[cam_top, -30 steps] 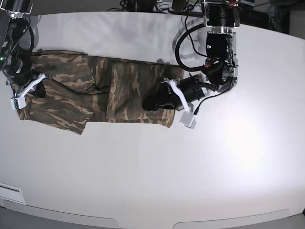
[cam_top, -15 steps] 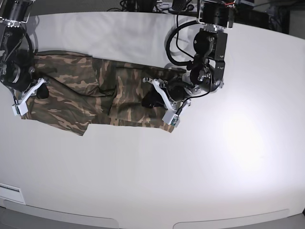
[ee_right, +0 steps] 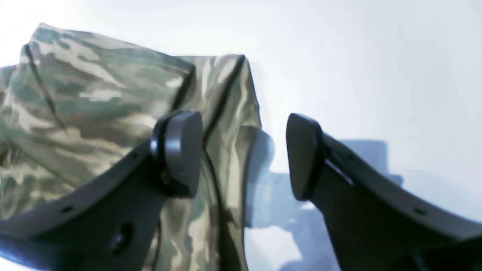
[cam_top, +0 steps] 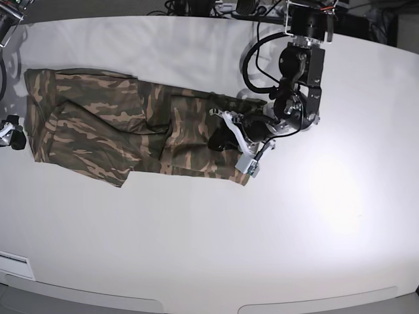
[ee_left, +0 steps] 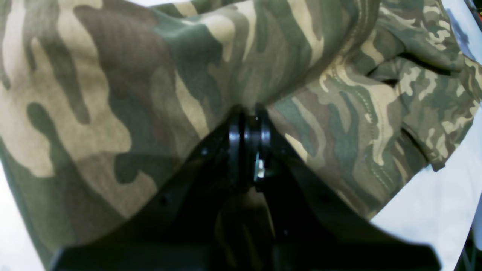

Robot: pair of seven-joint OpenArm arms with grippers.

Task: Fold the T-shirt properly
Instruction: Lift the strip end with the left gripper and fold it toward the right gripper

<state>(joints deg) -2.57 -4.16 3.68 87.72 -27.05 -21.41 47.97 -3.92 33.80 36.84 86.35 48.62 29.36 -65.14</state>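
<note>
Black arm [cam_top: 298, 85] — looped cables, white brackets, black jaws.

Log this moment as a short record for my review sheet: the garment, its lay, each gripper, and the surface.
garment: camouflage T-shirt, short-sleeved
lay: stretched in a long band across the table, partly folded, with wrinkles near its middle
left gripper: shut on a bunched fold of the T-shirt at the band's end on the base view's right
right gripper: open, holding nothing, beside the cloth's edge at the other end
surface: white table, bright glare patch on the base view's right
fold status: not yet a compact fold
</note>
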